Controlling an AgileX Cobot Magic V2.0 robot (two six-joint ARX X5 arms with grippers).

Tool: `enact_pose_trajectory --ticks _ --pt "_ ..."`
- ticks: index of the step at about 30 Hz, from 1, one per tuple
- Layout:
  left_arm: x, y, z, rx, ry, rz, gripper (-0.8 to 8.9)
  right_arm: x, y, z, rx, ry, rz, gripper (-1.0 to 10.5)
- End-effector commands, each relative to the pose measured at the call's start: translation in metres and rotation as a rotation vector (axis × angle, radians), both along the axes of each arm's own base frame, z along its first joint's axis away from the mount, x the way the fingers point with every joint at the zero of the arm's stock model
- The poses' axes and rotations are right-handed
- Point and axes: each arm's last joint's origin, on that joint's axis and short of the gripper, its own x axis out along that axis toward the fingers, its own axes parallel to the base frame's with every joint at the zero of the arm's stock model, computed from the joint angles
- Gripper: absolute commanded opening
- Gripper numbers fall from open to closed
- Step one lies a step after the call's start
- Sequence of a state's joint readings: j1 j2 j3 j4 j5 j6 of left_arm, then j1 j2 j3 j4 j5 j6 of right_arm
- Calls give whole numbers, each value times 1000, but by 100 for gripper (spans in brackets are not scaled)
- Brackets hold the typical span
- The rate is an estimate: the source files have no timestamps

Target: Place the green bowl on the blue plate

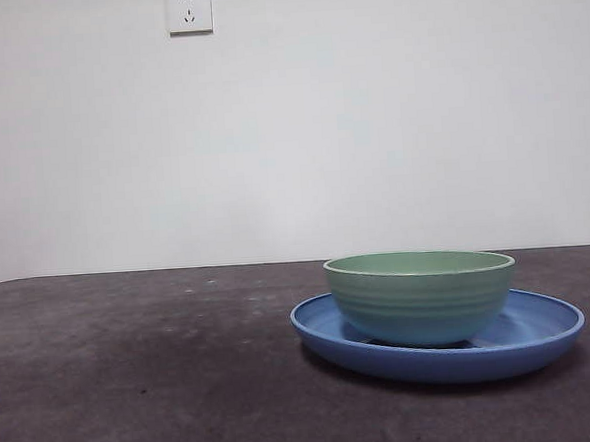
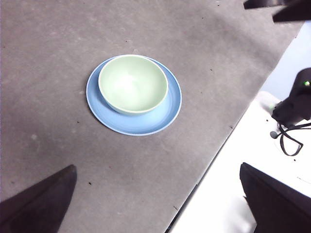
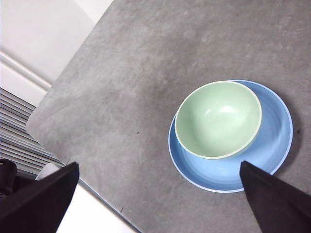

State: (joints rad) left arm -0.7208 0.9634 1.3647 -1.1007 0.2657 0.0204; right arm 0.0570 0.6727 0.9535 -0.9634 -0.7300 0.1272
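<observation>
High above the blue plate (image 3: 272,160), the right gripper (image 3: 155,204) hangs with its two black jaws spread wide apart and nothing between them. One jaw tip overlaps the plate's rim in the right wrist view, though it is clearly raised well off it rather than touching. The left gripper (image 2: 155,199) is likewise held up over the table, further from the plate, its jaws also wide apart and empty; the plate lies well clear of both its tips.

The green bowl (image 1: 421,295) sits upright on the plate (image 1: 543,336), inside its raised rim. It is not centred: in both wrist views a broad crescent of blue shows on one side of the bowl (image 3: 218,119) and only a thin sliver on the other, so the bowl (image 2: 133,83) lies close against one part of the plate's (image 2: 146,121) rim. Whether it actually touches the rim there is hard to tell.

The plate rests on the dark grey table (image 1: 134,371). Beyond the plate in the front view is a white wall with a socket (image 1: 189,9) high up. Neither gripper appears in the front view.
</observation>
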Motion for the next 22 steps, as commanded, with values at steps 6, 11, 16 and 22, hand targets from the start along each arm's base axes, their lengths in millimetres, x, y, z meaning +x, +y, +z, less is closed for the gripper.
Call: enact_pose_trajectory --ticks 6,11,16,22 --pt "-47 40 -29 -159 -30 60 620 -2 0 2 -7 22 6 623" --pt "-73 64 -49 -228 -31 100 620 -3 0 0 -11 34 9 623" --pt "-90 82 -58 -251 -90 146 620 -4 0 -1 -12 51 9 623" --pt "-99 89 -58 -274 -130 140 620 -5 0 -1 -13 63 9 623"
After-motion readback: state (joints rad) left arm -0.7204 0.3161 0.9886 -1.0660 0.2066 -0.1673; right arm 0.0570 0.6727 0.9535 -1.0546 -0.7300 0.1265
